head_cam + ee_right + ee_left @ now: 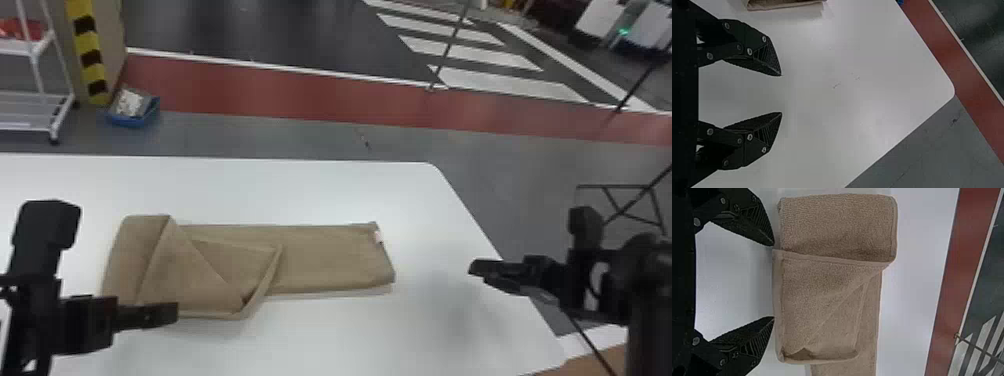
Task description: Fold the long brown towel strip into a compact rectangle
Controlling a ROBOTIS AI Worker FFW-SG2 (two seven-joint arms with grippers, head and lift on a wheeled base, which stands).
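Observation:
In the head view the brown towel (330,255) lies on the white table, its left part folded over toward the right, with a slanted, partly turned-back corner on top. My left gripper (172,315) is at the towel's near left edge. The left wrist view has this gripper (773,282) open, its tips beside the edge of the folded towel (836,227), nothing between them. Off to the right of the towel, my right gripper (477,270) is above the table's right side. It stands open and holds nothing in the right wrist view, the gripper (781,94) being apart from the towel (785,4).
The white table (300,190) has its far edge behind the towel and a slanting right edge under the right arm. On the floor beyond are a blue bin (132,120) and a white rack (55,115) at the left.

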